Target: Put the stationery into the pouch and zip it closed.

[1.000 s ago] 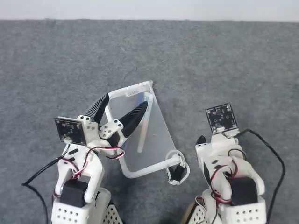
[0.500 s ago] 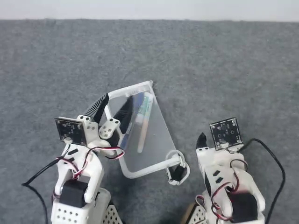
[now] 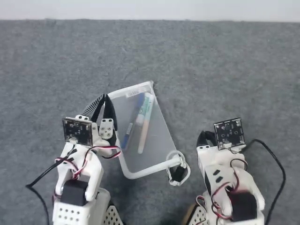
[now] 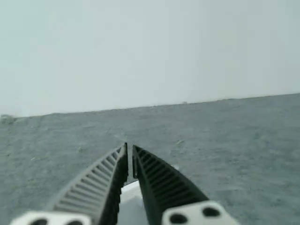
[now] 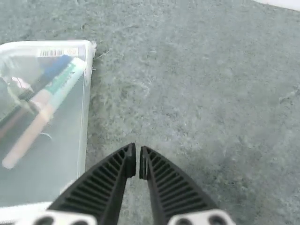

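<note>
Your L arm: raised, left gripper (image 3: 106, 101) at left edge of pouch (image 3: 157, 140), fingers together, empty.
Clear pouch x1, btwn arms; barcode label (image 5: 52, 52), print unreadable.
Inside: blue pen (image 3: 132, 119) x1, white-green marker (image 3: 144, 123) x1.
At pouch's near corner: ring pull (image 3: 179, 168) x1.
Your R arm: right gripper (image 5: 138, 150) pinched closed, empty, beside pouch.

The clear pouch (image 3: 159, 138), edged white, shows a blue pen (image 3: 133, 119) and a white-and-green pen (image 3: 144, 123) against the flecked grey bench (image 3: 225, 61).
</note>
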You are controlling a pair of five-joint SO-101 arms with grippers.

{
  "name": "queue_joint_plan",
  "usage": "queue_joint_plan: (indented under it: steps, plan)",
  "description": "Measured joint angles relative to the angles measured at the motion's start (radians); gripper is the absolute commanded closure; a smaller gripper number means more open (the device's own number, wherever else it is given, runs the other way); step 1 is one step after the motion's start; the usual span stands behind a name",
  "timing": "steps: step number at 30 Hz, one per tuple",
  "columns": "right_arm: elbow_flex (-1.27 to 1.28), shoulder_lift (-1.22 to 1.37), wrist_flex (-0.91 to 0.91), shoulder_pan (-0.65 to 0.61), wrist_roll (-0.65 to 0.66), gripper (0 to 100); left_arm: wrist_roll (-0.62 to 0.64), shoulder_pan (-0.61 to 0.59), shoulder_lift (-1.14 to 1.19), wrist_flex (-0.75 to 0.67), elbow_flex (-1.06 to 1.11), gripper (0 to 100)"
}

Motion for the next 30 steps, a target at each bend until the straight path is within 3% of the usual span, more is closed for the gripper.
queue_joint_plan:
  steps: [6, 12, 19, 24, 30]
  plan:
    - [0.127, 0.000, -0.003, 0.000, 0.000, 99.1, -0.097, -0.063, 0.000, 0.000, 0.057, 99]
    - [0.259, 0.002, -0.063, 0.002, -0.008, 99.1, -0.106, -0.112, 0.000, 0.000, 0.124, 99]
    - [0.397, 0.012, -0.213, 0.000, -0.183, 99.1, -0.107, -0.129, 0.002, 0.000, 0.229, 99]
    - [0.397, 0.018, -0.213, 0.000, -0.206, 99.1, -0.112, -0.138, 0.000, 0.002, 0.229, 99]
    - [0.397, 0.018, -0.163, 0.000, -0.209, 99.1, -0.112, -0.137, 0.000, 0.144, 0.229, 99]
